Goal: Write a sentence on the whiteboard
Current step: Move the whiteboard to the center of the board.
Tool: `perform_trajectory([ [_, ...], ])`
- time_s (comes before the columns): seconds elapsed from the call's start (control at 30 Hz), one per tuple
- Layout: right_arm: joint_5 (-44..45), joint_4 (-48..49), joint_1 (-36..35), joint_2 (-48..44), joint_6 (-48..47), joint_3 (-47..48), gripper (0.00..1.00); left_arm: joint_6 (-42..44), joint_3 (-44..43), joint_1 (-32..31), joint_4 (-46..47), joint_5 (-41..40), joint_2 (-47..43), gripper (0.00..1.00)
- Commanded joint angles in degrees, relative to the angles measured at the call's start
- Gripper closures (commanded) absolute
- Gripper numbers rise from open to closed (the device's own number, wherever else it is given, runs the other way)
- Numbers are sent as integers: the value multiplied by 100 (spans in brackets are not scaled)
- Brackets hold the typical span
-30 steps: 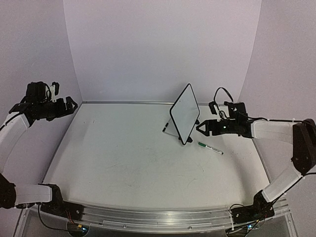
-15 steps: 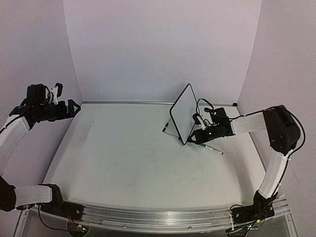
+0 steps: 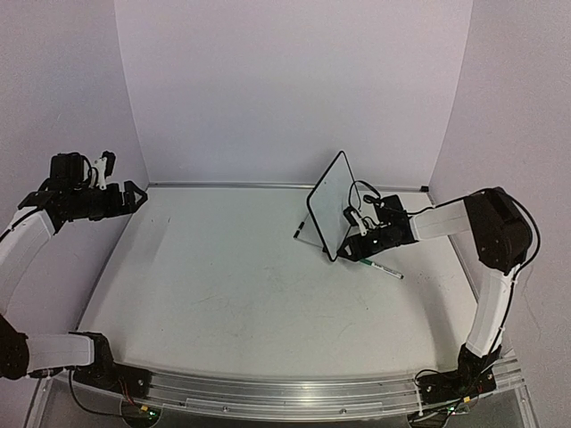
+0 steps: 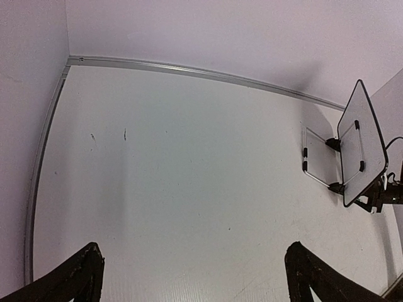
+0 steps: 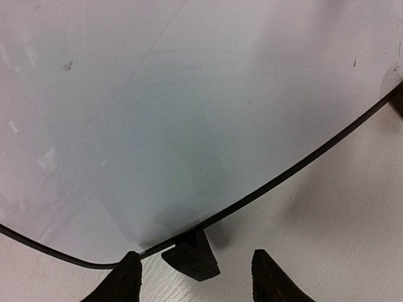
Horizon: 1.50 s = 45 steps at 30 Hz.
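In the right wrist view, the small white board with the thin black rounded frame [image 5: 157, 113] runs off the top and left edges. Its glossy face is blank but for faint smudges. Only the tips of the right end effector's [image 5: 195, 280] fingers [image 5: 126, 280] rise above the bottom edge.

From above, that end effector is a small dark shape at the board's lower corner. Whether it touches the board or the thin white marker pen with a green end [image 3: 382, 267] cannot be told.

The left wrist view shows only two fingertips [image 4: 79, 280] of the left end effector [image 4: 195, 280], and the right edge cuts off the other arm.
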State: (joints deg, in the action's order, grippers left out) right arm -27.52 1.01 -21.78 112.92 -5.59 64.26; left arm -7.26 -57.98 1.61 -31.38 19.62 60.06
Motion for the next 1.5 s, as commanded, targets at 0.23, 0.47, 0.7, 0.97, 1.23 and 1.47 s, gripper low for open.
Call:
perform_trajectory([
  [0.23, 109, -263, -432, 124, -224, 285, 59, 92, -47, 15, 159, 237, 125, 1],
  [0.47, 432, 114, -808, 154, -105, 216, 61, 91, -39, 15, 155, 219, 145, 0],
  [0.7, 823, 874, -846, 269, 186, 9, 61, 83, -46, 11, 148, 209, 152, 0],
  [0.97, 980, 1075, -905, 449, 152, 72, 64, 84, -49, 15, 149, 209, 165, 1],
  [1.23, 1497, 1223, -1196, 404, 84, -58, 86, 81, -57, 15, 140, 199, 199, 1],
  [1.47, 2642, 1402, -1717, 171, 191, -304, 100, 74, -50, 15, 140, 162, 178, 1],
])
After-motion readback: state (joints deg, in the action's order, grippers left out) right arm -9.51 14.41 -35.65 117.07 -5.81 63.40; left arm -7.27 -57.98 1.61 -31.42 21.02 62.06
